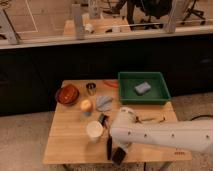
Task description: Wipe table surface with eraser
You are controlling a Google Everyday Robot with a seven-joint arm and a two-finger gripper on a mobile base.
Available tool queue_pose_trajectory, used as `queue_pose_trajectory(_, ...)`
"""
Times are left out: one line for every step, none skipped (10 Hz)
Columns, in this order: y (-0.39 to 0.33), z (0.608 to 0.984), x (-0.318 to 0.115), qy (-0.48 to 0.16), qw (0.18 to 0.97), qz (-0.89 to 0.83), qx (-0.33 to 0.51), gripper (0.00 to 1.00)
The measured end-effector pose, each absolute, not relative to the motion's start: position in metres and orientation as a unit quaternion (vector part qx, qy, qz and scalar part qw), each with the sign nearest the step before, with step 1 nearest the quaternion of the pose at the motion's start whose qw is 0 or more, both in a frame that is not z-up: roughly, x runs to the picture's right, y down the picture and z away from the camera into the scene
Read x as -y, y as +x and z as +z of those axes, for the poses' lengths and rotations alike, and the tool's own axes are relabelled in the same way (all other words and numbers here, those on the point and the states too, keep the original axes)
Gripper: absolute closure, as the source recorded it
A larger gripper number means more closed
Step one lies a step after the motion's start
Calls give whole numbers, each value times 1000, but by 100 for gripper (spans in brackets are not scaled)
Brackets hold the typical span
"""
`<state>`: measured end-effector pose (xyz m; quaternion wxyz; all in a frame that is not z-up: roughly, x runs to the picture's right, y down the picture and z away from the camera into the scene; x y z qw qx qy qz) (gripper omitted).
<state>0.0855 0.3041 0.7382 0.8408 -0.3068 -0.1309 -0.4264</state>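
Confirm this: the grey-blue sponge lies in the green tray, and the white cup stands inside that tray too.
Not quite. The camera view shows the grey-blue sponge in the green tray, but the white cup stands on the table surface, outside the tray. The pincer is low at the table's front edge.

The room is lit from above, soft and even, with no hard glare. The table surface (pixel 70 140) looks warm and bright, and the white arm (pixel 165 136) is the brightest thing, almost washed out. Under it, near the front edge, the gripper (pixel 119 155) sits in dark shadow. The wall behind the table is very dark. Everything is a little blurred, and small things have soft edges.
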Motion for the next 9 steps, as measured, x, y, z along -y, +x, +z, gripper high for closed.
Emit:
queue_pose_trajectory(91, 735, -310, -309, 841, -426, 127, 100)
queue_pose_trajectory(105, 736, -313, -315, 842, -421, 118, 100)
queue_pose_trajectory(113, 738, -313, -318, 844, -417, 113, 100)
queue_pose_trajectory(128, 745, -310, -324, 847, -407, 106, 100)
queue_pose_trajectory(134, 750, -308, -328, 851, -397, 104, 100)
queue_pose_trajectory(138, 755, -304, -329, 854, -389, 105, 100)
queue_pose_trajectory(140, 760, -295, -328, 858, -382, 107, 100)
queue_pose_trajectory(139, 763, -287, -327, 860, -375, 110, 100)
queue_pose_trajectory(131, 766, -281, -327, 859, -375, 118, 100)
